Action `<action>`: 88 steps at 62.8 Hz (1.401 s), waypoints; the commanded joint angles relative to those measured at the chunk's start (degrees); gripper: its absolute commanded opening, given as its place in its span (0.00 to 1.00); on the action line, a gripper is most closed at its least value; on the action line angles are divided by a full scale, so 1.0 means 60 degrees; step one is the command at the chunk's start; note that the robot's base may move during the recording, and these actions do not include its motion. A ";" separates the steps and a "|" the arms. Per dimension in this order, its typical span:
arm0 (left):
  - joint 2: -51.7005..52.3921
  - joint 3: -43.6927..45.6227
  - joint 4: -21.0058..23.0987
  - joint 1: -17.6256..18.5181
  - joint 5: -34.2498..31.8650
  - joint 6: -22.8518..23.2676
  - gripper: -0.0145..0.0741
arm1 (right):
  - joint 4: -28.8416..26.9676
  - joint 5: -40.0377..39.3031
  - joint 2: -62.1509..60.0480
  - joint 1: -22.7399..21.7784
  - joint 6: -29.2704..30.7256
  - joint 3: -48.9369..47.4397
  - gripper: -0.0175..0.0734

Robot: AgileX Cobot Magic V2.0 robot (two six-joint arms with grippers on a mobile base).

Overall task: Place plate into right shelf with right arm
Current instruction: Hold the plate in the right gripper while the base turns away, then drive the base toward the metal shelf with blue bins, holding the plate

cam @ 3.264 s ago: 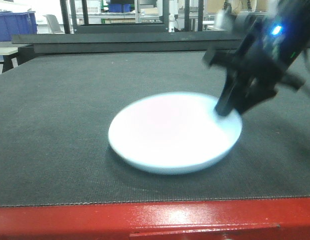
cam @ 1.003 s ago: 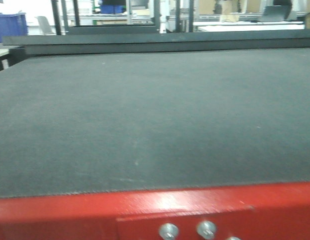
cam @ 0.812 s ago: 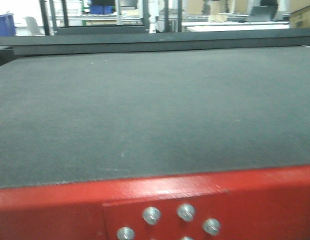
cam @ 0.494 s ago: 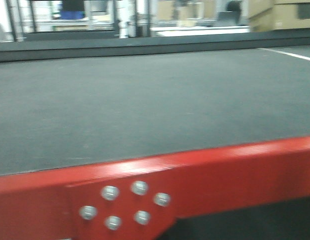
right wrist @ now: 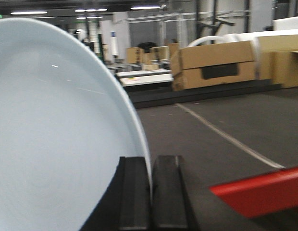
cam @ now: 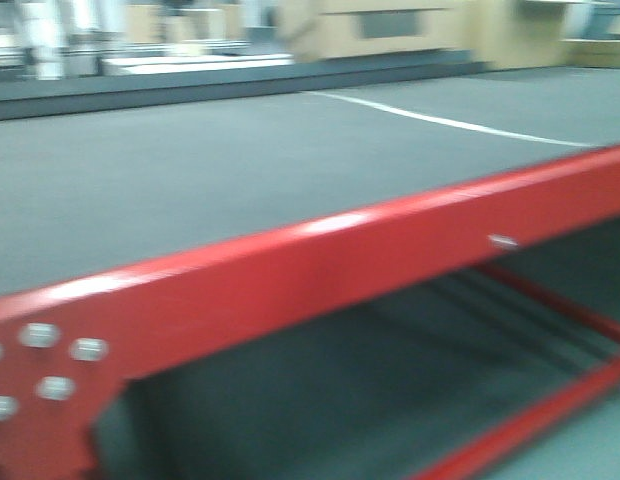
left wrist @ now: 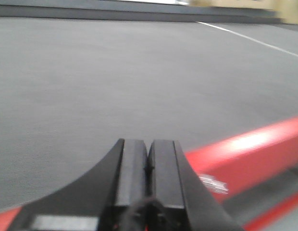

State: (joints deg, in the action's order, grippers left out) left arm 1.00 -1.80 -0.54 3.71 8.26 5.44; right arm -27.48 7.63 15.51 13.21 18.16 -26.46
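The white plate point(right wrist: 57, 134) fills the left half of the right wrist view, held up on edge. My right gripper point(right wrist: 151, 161) is shut on the plate's rim, one black finger on each side. My left gripper point(left wrist: 149, 144) is shut with nothing between its fingers, hovering over the dark mat near the red frame. Neither arm nor the plate shows in the front view. The right shelf is out of view.
The red-framed table point(cam: 320, 270) with its dark mat point(cam: 190, 180) runs across the front view, blurred, with its lower rails point(cam: 550, 300) at right. Cardboard boxes point(right wrist: 216, 65) stand in the background. A white line point(right wrist: 226, 137) crosses the dark mat.
The plate, held low over the mat in the oldest frame, is now higher up. The front view has swung to the right, so the red frame now runs diagonally and the table's underside shows.
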 commanded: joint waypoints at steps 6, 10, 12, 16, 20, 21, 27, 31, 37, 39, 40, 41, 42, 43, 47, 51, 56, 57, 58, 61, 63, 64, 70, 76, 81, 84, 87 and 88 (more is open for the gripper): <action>0.0040 -0.0095 0.0022 0.0064 -0.0810 0.0056 0.11 | -0.0078 -0.0849 0.0075 -0.0039 0.0051 -0.0256 0.25; 0.0040 -0.0095 0.0022 0.0064 -0.0810 0.0056 0.11 | -0.0078 -0.0849 0.0075 -0.0039 0.0051 -0.0256 0.25; 0.0040 -0.0095 0.0022 0.0064 -0.0810 0.0056 0.11 | -0.0078 -0.0849 0.0075 -0.0039 0.0051 -0.0256 0.25; 0.0040 -0.0095 0.0022 0.0064 -0.0810 0.0056 0.11 | -0.0078 -0.0849 0.0075 -0.0039 0.0051 -0.0256 0.25; 0.0040 -0.0095 0.0022 0.0064 -0.0810 0.0056 0.11 | -0.0078 -0.0849 0.0075 -0.0039 0.0051 -0.0256 0.25; 0.0040 -0.0095 0.0022 0.0064 -0.0810 0.0056 0.11 | -0.0078 -0.0849 0.0075 -0.0039 0.0051 -0.0256 0.25; 0.0040 -0.0095 0.0022 0.0064 -0.0810 0.0056 0.11 | -0.0078 -0.0849 0.0075 -0.0039 0.0051 -0.0256 0.25; 0.0040 -0.0095 0.0022 0.0064 -0.0810 0.0056 0.11 | -0.0078 -0.0849 0.0075 -0.0039 0.0051 -0.0256 0.25; 0.0040 -0.0095 0.0022 0.0064 -0.0810 0.0056 0.11 | -0.0078 -0.0849 0.0075 -0.0039 0.0051 -0.0256 0.25; 0.0040 -0.0095 0.0022 0.0064 -0.0810 0.0056 0.11 | -0.0078 -0.0849 0.0075 -0.0039 0.0051 -0.0256 0.25; 0.0040 -0.0095 0.0022 0.0064 -0.0810 0.0056 0.11 | -0.0078 -0.0849 0.0075 -0.0039 0.0051 -0.0256 0.25; 0.0040 -0.0095 0.0022 0.0064 -0.0810 0.0056 0.11 | -0.0078 -0.0849 0.0075 -0.0039 0.0051 -0.0256 0.25; 0.0040 -0.0095 0.0022 0.0064 -0.0810 0.0056 0.11 | -0.0078 -0.0849 0.0075 -0.0039 0.0051 -0.0256 0.25; 0.0040 -0.0095 0.0022 0.0064 -0.0810 0.0056 0.11 | -0.0078 -0.0849 0.0075 -0.0039 0.0051 -0.0256 0.25; 0.0040 -0.0095 0.0022 0.0064 -0.0810 0.0056 0.11 | -0.0078 -0.0849 0.0075 -0.0039 0.0051 -0.0256 0.25; 0.0040 -0.0095 0.0022 0.0064 -0.0810 0.0056 0.11 | -0.0078 -0.0849 0.0075 -0.0039 0.0051 -0.0256 0.25; 0.0040 -0.0095 0.0022 0.0064 -0.0810 0.0056 0.11 | -0.0078 -0.0849 0.0075 -0.0039 0.0051 -0.0256 0.25; 0.0040 -0.0095 0.0022 0.0064 -0.0810 0.0056 0.11 | -0.0078 -0.0849 0.0075 -0.0039 0.0051 -0.0256 0.25; 0.0040 -0.0095 0.0022 0.0064 -0.0810 0.0056 0.11 | -0.0078 -0.0849 0.0075 -0.0039 0.0051 -0.0256 0.25; 0.0040 -0.0095 0.0022 0.0064 -0.0810 0.0056 0.11 | -0.0078 -0.0849 0.0075 -0.0039 0.0051 -0.0256 0.25; 0.0040 -0.0095 0.0022 0.0064 -0.0810 0.0056 0.11 | -0.0078 -0.0849 0.0075 -0.0039 0.0051 -0.0256 0.25; 0.0040 -0.0095 0.0022 0.0064 -0.0810 0.0056 0.11 | -0.0078 -0.0849 0.0075 -0.0039 0.0051 -0.0256 0.25; 0.0040 -0.0095 0.0022 0.0064 -0.0810 0.0056 0.11 | -0.0078 -0.0849 0.0075 -0.0039 0.0051 -0.0256 0.25; 0.0040 -0.0095 0.0022 0.0064 -0.0810 0.0056 0.11 | -0.0078 -0.0849 0.0075 -0.0039 0.0051 -0.0256 0.25; 0.0040 -0.0095 0.0022 0.0064 -0.0810 0.0056 0.11 | -0.0078 -0.0849 0.0075 -0.0039 0.0051 -0.0256 0.25; 0.0040 -0.0095 0.0022 0.0064 -0.0810 0.0056 0.11 | -0.0078 -0.0848 0.0102 -0.0039 0.0051 -0.0256 0.25; 0.0040 -0.0095 0.0022 0.0064 -0.0810 0.0056 0.11 | -0.0078 -0.0843 0.0148 -0.0039 0.0051 -0.0256 0.25; 0.0040 -0.0095 0.0022 0.0064 -0.0810 0.0056 0.11 | -0.0078 -0.0823 0.0147 -0.0039 0.0051 -0.0256 0.25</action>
State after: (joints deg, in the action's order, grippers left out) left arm 1.00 -1.80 -0.54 3.71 8.35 5.44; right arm -27.48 7.63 15.33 13.21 18.16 -26.24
